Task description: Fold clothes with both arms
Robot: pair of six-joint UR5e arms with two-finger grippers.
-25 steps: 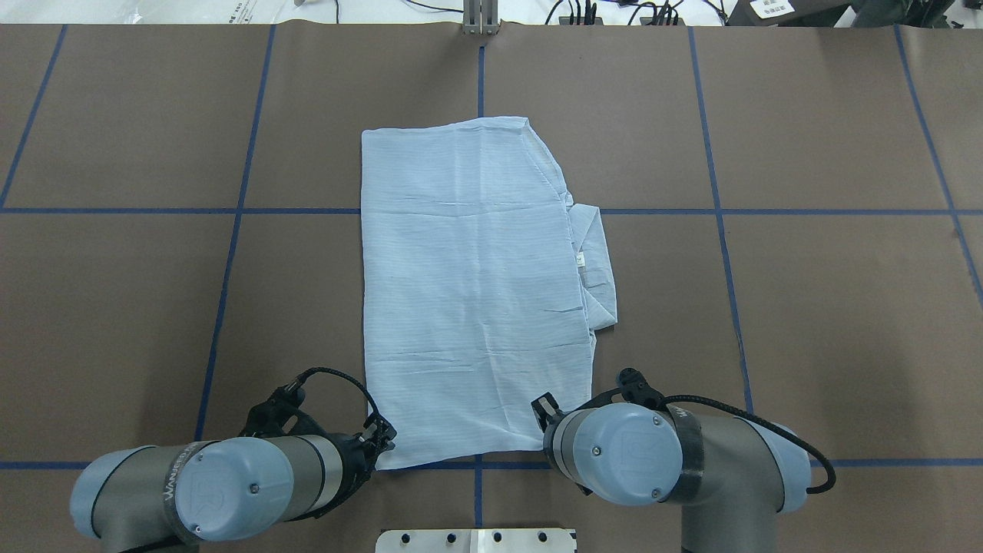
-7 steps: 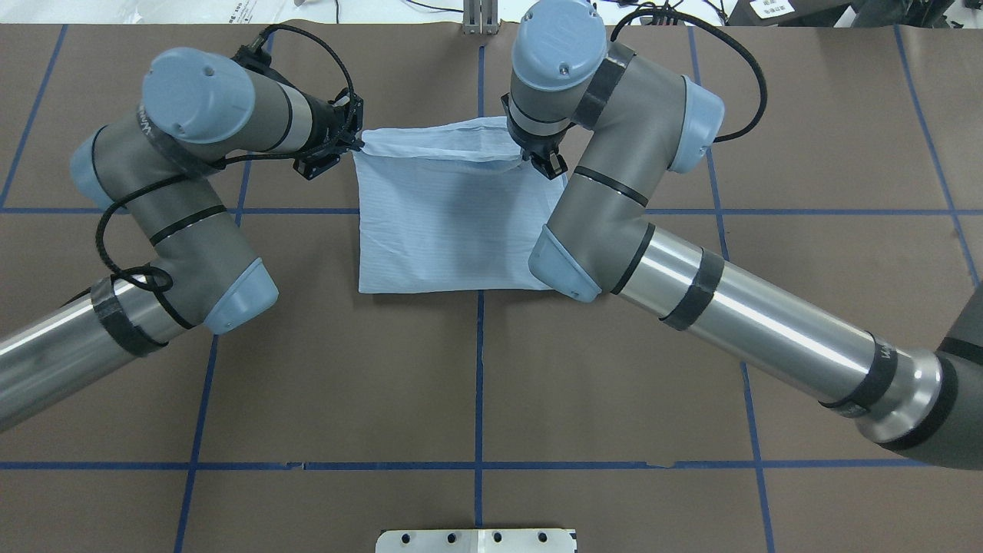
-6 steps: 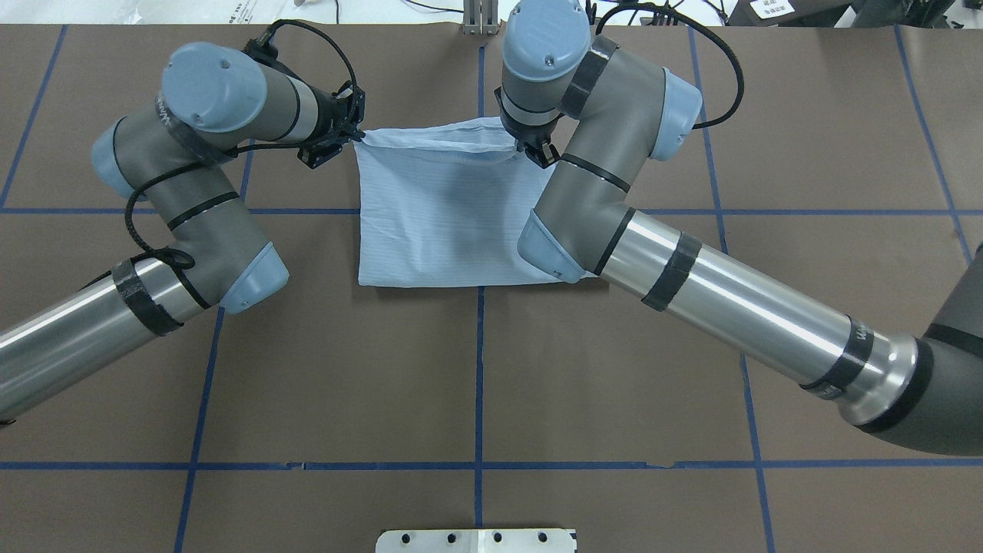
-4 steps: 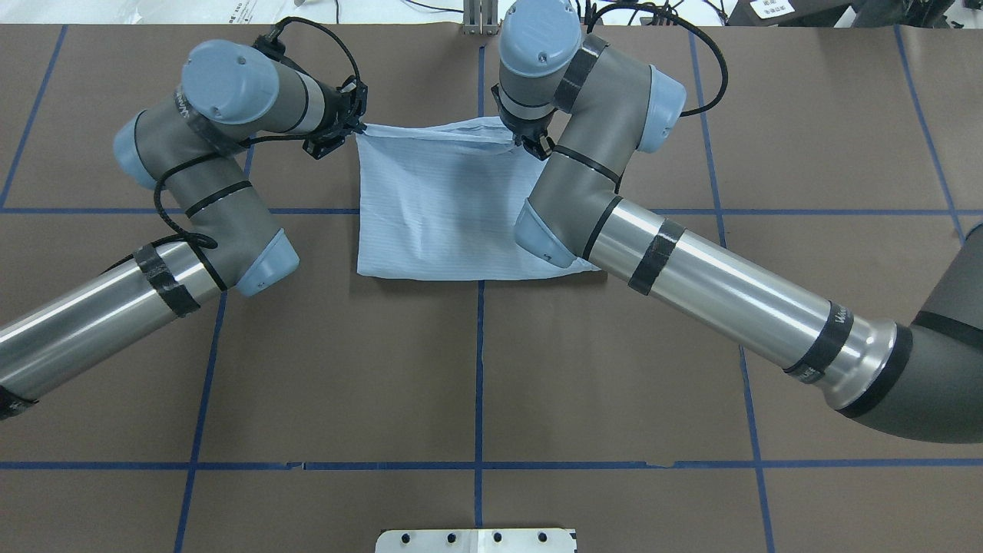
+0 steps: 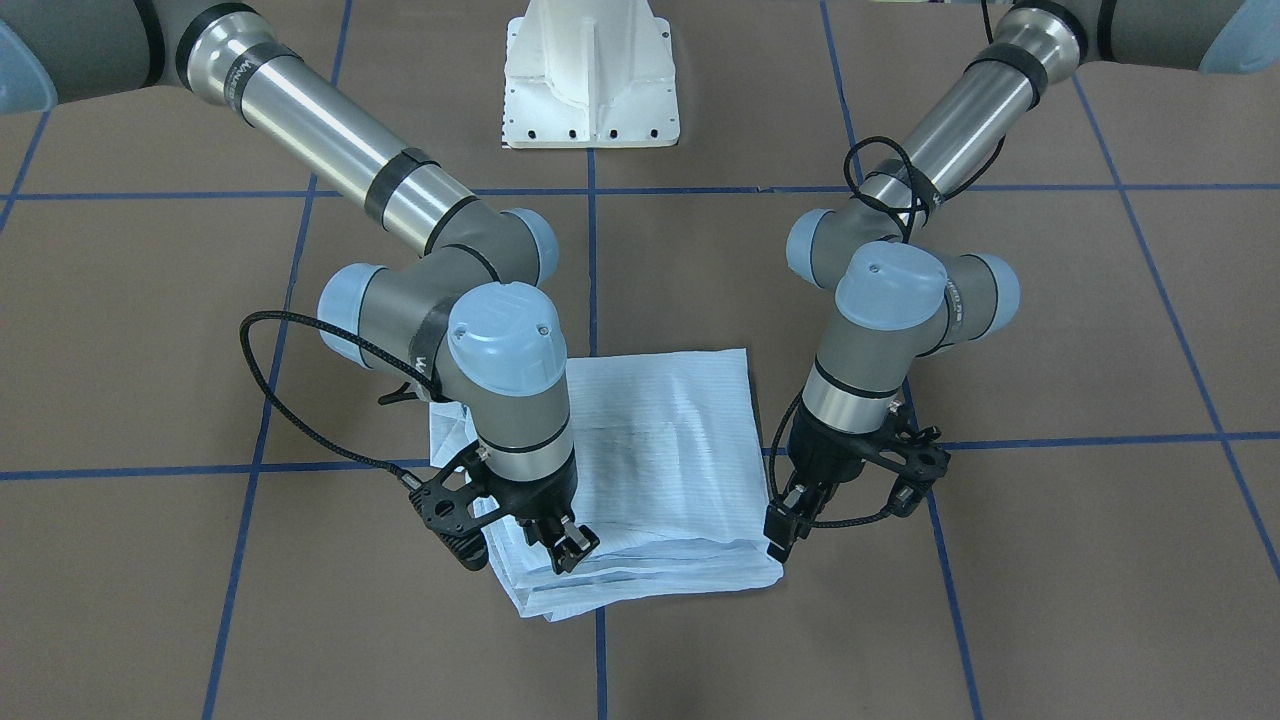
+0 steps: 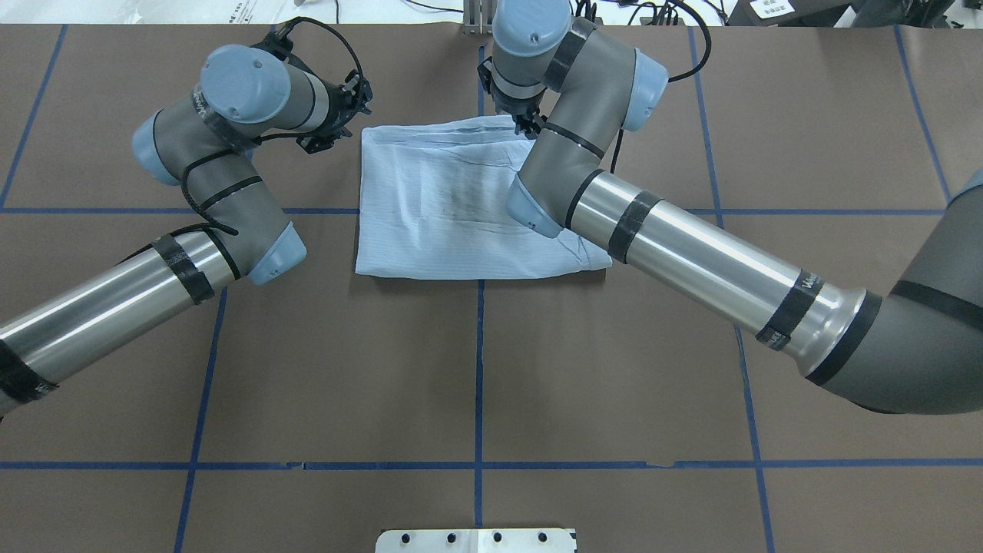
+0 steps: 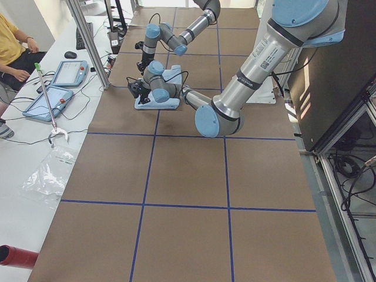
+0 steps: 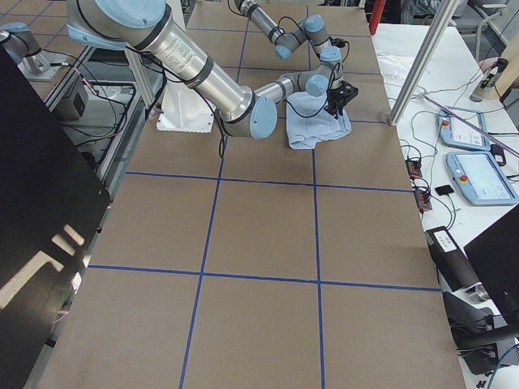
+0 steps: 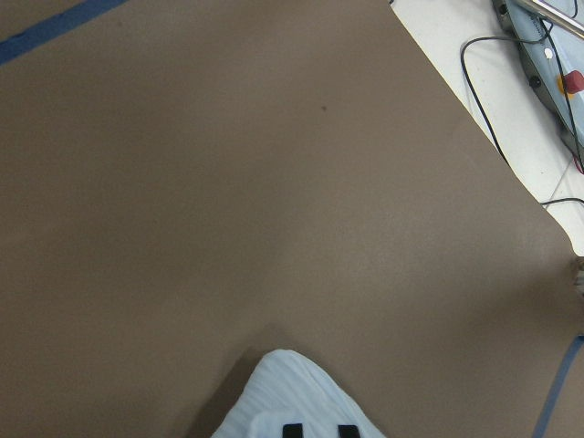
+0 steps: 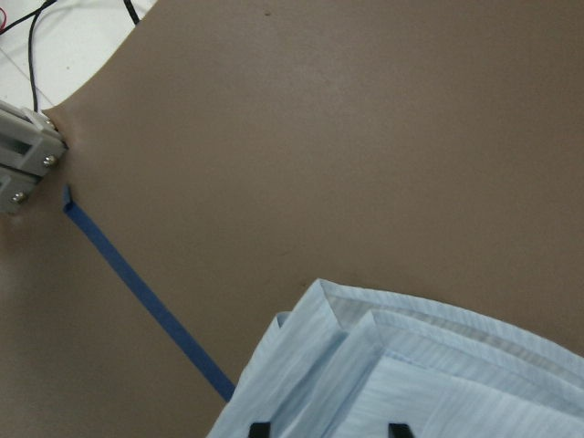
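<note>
Nearest the robot, the white pedestal base [image 6: 476,540] shows only as a strip at the overhead view's bottom edge. Both arms enter cut off at the shoulder, the left arm [image 6: 115,299] from that view's left and the right arm [image 6: 691,253] from its right. They reach over the brown tabletop [image 6: 476,369], gridded with blue tape, to its far half. There the shirt [image 6: 430,215] lies flat, folded into a rough rectangle across the centre tape line. From above, the right arm's wrist covers the shirt's right side, so that edge is hard to trace. Along the far edge the layers stack unevenly. The right gripper [image 5: 568,545] hangs over the far right corner. Its fingertips [image 10: 258,428] are well apart and barely peek into the wrist view's lower edge, with cloth below them. The left gripper [image 5: 782,528] stands at the far left corner. Its fingertips [image 9: 292,430] are also apart, more narrowly, over the corner's tip. Whether either gripper touches the fabric is unclear. Beyond the tabletop's far rim, cables [image 6: 614,11] are cropped.
</note>
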